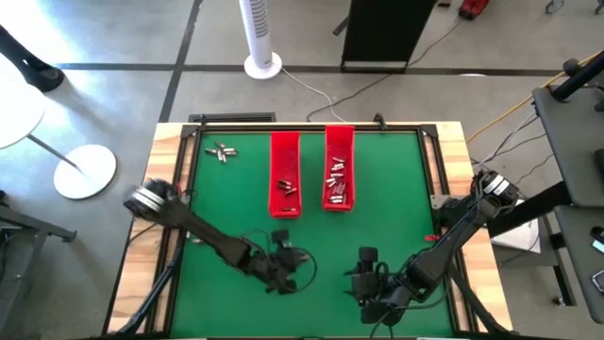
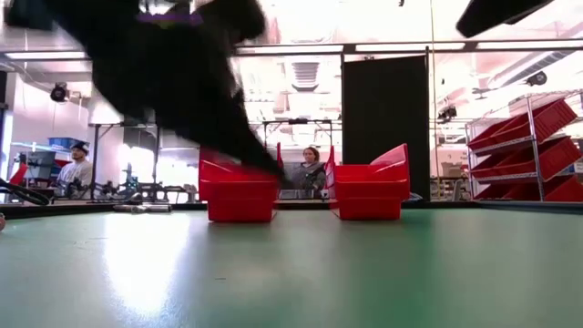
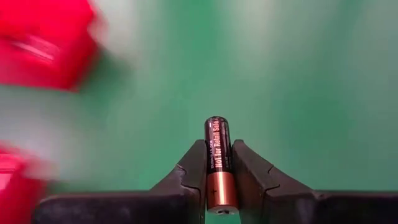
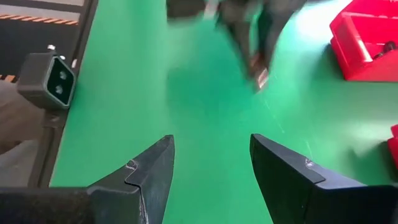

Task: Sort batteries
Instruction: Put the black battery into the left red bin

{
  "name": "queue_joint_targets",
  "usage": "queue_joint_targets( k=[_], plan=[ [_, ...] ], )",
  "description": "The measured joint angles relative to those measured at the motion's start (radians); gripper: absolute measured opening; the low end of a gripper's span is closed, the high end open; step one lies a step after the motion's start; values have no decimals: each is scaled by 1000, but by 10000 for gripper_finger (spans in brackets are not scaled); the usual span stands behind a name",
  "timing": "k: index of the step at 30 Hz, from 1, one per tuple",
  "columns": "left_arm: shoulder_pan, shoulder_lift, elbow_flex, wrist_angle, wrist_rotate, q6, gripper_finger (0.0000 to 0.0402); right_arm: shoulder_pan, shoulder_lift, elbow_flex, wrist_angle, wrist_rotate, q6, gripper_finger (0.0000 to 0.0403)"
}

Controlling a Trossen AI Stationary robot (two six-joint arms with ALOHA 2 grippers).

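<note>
Left gripper (image 3: 217, 180) low over the near half of the green table (image 1: 236, 203) — fingers pinching a black-and-copper battery (image 3: 217, 163). Right gripper (image 4: 211, 168) near the front edge, fingers spread, empty. Two red trays (image 1: 285, 175) farther back hold batteries — loose batteries (image 1: 222, 151) far left. Seated person (image 2: 310, 169) beyond.

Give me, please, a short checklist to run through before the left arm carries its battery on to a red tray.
1. Grip: left gripper shut on the dark battery, held between both fingers: ok.
2. Battery seating: it stands straight along the fingers: ok.
3. Target trays: left red tray and right red tray stand side by side, both holding cells: ok.
4. Which tray takes dark cells: the left one.
5. Right gripper open, empty, at the table's near edge: ok.
6. Loose batteries remain unsorted: not ok.
</note>
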Motion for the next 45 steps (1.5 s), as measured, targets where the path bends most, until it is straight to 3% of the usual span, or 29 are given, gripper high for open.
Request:
queue_joint_targets(
  k=[5, 9, 13, 16, 20, 28, 38, 45],
  plan=[
    [54, -214, 22, -322, -30, 15, 30, -5, 0, -42, 14, 25, 1, 203],
    [147, -340, 29, -420, -26, 84, 30, -8, 0, -96, 69, 80, -18, 203],
    [294, -380, 25, -529, 37, 206, 30, -38, 0, -148, 149, 88, -68, 203],
    [419, -391, 28, -521, 137, 331, 30, -66, 0, -194, 199, 89, -65, 203],
    [576, -384, 28, -498, 290, 455, 30, -101, 0, -246, 211, 88, -55, 203],
    [748, -377, 110, -539, 334, 620, 30, -215, 0, -282, 209, 86, -145, 203],
    [836, -202, 294, -803, 408, 761, 30, -377, -3, -280, 207, 16, -332, 203],
    [835, -73, 357, -817, 480, 813, 30, -435, -4, -245, 206, 14, -427, 203]
  ],
)
